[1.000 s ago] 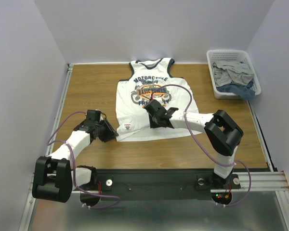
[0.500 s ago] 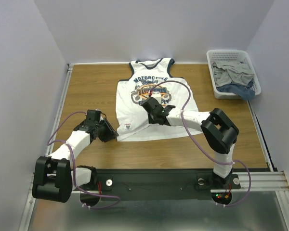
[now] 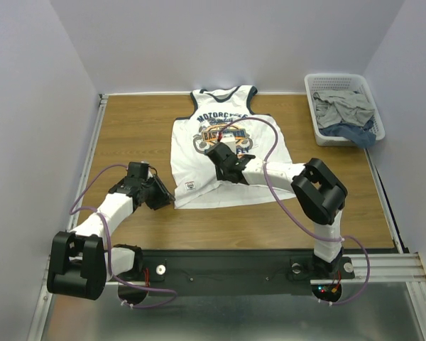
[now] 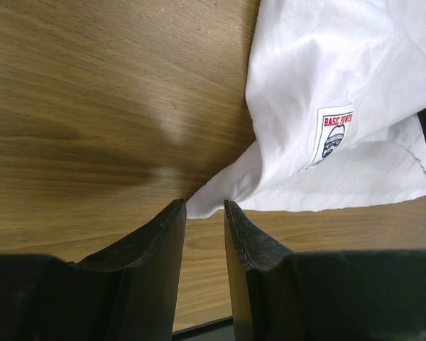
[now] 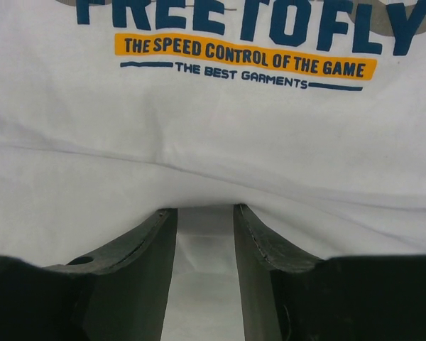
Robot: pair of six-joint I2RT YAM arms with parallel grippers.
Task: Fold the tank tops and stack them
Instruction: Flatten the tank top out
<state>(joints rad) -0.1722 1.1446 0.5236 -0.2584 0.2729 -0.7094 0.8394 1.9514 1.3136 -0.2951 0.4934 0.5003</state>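
Note:
A white tank top point(image 3: 231, 186) with navy trim and a navy-orange "MOTORCYCLE" print lies flat, front up, at the table's middle, neck toward the far wall. My left gripper point(image 3: 167, 200) is low at its near left hem corner. In the left wrist view the gripper point(image 4: 204, 206) stands slightly open, with the corner of the tank top point(image 4: 341, 71) just ahead of the tips. My right gripper point(image 3: 218, 151) rests on the shirt's middle, below the print. In the right wrist view the gripper point(image 5: 204, 209) is open, with a ridge of the shirt's cloth point(image 5: 213, 128) bunched ahead of the tips.
A white basket point(image 3: 337, 75) stands at the far right, with crumpled grey and blue clothes point(image 3: 346, 110) inside. Bare wooden table point(image 3: 128, 135) lies left of the shirt. A small "BASIC POWER" label point(image 4: 334, 135) sits near the hem. Walls close in on three sides.
My right gripper has slid up across the shirt toward the print, pushing a ridge of cloth. The left arm has not moved.

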